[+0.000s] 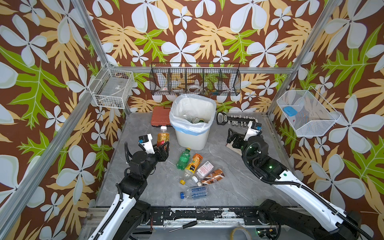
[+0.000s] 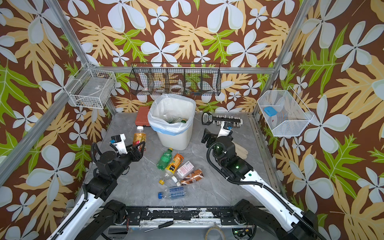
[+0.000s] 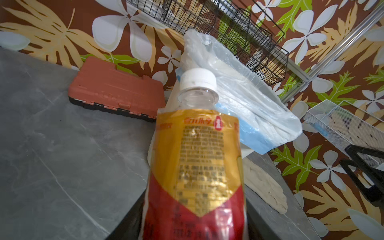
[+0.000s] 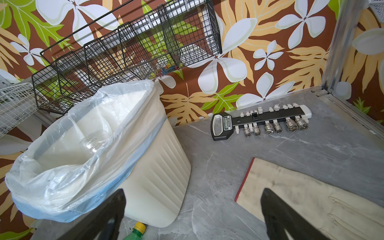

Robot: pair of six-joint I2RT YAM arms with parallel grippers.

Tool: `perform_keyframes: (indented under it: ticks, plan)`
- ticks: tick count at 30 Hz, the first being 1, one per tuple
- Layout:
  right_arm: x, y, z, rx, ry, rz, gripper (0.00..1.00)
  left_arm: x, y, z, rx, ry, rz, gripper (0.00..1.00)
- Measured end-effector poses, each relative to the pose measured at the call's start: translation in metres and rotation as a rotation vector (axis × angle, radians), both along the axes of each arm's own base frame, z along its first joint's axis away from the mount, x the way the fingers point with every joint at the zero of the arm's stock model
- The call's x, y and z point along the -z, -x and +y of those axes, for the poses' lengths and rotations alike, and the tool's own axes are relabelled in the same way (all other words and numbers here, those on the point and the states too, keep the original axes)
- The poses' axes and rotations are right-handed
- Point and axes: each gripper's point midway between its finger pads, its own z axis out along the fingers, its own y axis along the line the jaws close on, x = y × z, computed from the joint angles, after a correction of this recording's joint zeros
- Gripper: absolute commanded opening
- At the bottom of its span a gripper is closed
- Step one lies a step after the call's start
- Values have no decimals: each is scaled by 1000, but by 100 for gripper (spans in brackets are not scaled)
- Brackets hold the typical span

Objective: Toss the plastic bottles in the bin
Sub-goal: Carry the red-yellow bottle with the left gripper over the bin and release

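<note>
Left pincer (image 1: 163,145) clamped on bottle (image 1: 162,135) base beside bin (image 1: 192,139); tall rim may knock it loose. Right pincer (image 4: 193,193) apart, empty.

White-capped bottle (image 3: 199,166) flashes a gold-and-red label; the white bin (image 1: 192,139) wears a translucent white-and-blue bag (image 1: 178,122). Grey marbled surface (image 1: 145,187), green bottle (image 1: 182,159) yellow-capped, rust-red case (image 1: 160,118), brown floral wallpaper (image 1: 187,31) with white, tan, green leaves.
</note>
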Motion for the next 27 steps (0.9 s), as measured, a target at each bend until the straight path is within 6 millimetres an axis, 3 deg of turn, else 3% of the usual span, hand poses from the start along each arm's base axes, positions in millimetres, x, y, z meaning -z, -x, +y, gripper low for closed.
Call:
perform_keyframes:
  ticks: [8, 15, 18, 21, 27]
  plan:
    - [-3, 3, -2, 0, -7, -11, 100, -76, -32, -27, 98, -25, -107, 56]
    - [-5, 8, -6, 7, -10, -18, 100, -123, -90, -92, 226, -104, -131, 56]
    - [-7, 11, -11, 20, -8, -21, 100, -121, -117, -115, 251, -138, -106, 56]
    - [-10, 15, -16, 31, -13, -31, 100, -101, -141, -128, 242, -183, -44, 56]
    - [-11, 17, -21, 48, -9, -33, 100, -74, -161, -141, 248, -225, 30, 56]
